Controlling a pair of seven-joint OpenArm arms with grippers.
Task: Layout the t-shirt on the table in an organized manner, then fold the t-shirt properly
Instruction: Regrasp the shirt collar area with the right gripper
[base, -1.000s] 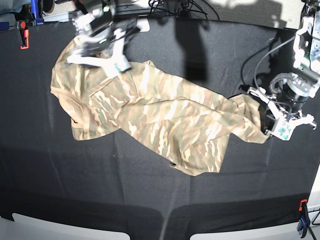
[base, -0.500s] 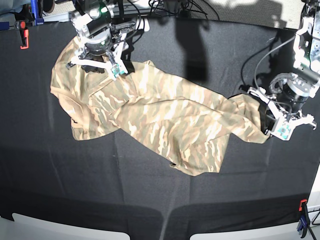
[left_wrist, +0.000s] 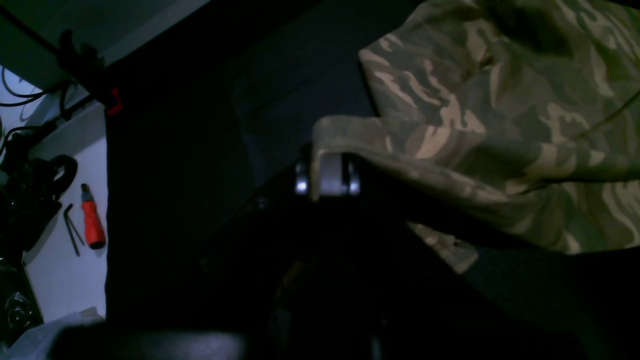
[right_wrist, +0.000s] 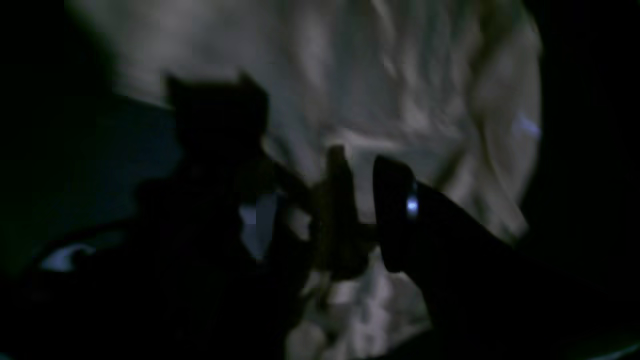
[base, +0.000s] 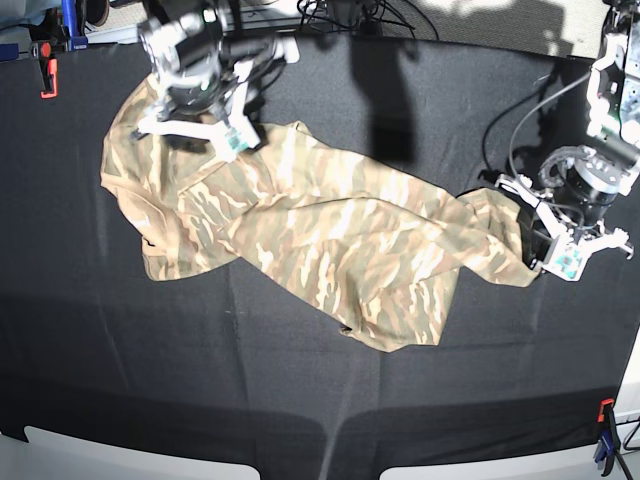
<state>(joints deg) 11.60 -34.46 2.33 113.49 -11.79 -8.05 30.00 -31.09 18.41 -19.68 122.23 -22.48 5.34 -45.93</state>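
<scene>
Tan, beige and olive camouflage t-shirt, matte black table, orange clamp

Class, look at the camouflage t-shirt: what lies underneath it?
The t-shirt lies bunched on the table, whose black cloth shows all around it. Whatever is beneath the folds themselves is covered and cannot be seen.

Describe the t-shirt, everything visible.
The t-shirt is soft fabric in tan, beige and olive camouflage streaks. It lies crumpled and bunched on the black table, stretched diagonally from the far corner by the right pincer to the left pincer. The left pincer is shut on one end; the right one hangs over the other end, jaws apart. Folds overlap, so sleeves are hard to pick out.
</scene>
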